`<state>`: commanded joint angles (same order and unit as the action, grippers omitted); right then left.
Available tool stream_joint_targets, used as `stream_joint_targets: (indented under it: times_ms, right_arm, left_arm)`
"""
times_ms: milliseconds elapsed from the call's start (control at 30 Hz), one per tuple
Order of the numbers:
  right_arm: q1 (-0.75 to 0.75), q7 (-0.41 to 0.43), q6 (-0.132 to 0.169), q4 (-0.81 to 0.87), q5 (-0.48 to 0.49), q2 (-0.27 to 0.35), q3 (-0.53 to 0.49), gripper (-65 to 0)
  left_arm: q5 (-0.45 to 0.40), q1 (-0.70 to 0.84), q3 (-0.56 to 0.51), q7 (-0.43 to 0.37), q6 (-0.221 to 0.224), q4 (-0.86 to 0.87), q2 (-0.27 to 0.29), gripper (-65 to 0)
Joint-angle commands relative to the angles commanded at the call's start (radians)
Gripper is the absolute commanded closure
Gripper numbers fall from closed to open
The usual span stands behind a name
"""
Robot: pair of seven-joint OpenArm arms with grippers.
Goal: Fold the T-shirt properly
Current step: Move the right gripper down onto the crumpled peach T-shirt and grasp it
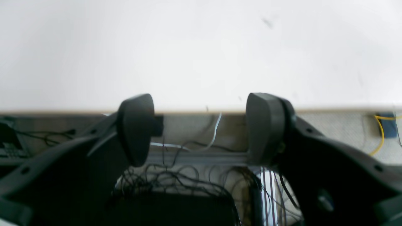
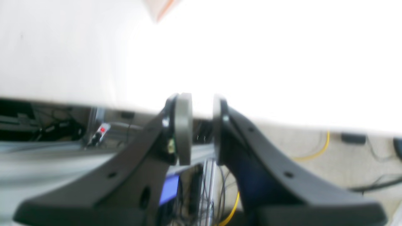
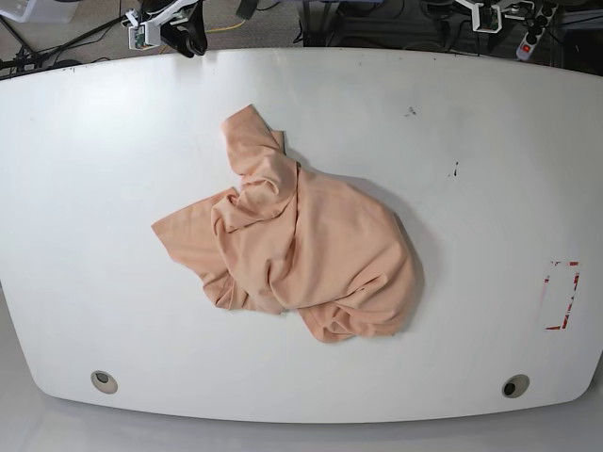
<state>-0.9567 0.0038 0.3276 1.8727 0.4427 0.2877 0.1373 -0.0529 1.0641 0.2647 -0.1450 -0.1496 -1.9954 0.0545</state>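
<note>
I see one obstacle on the table (image 3: 85, 188): the crumpled shirt (image 3: 292, 245), heaped near the middle and reaching a little toward the near edge. Bare white top runs all around it, widest along the left and right edges, so I could bring a gripper in from any side. Both far corners and both near corners lie open.
</note>
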Motion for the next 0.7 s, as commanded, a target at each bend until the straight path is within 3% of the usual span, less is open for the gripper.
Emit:
stream_joint_targets:
  times_ms: [333, 700]
  right_arm:
    - [0.230, -0.222, 0.000, 0.008, -0.005, -0.066, 0.000, -10.3]
    - [0.446, -0.353, 0.000, 0.009, -0.005, -0.069, 0.000, -10.9]
  left_arm:
    - [0.000, -0.245, -0.029, 0.002, 0.000, 0.000, -0.150, -42.5]
    - [-0.002, -0.368, -0.031, 0.002, -0.002, 0.014, -0.167, -42.5]
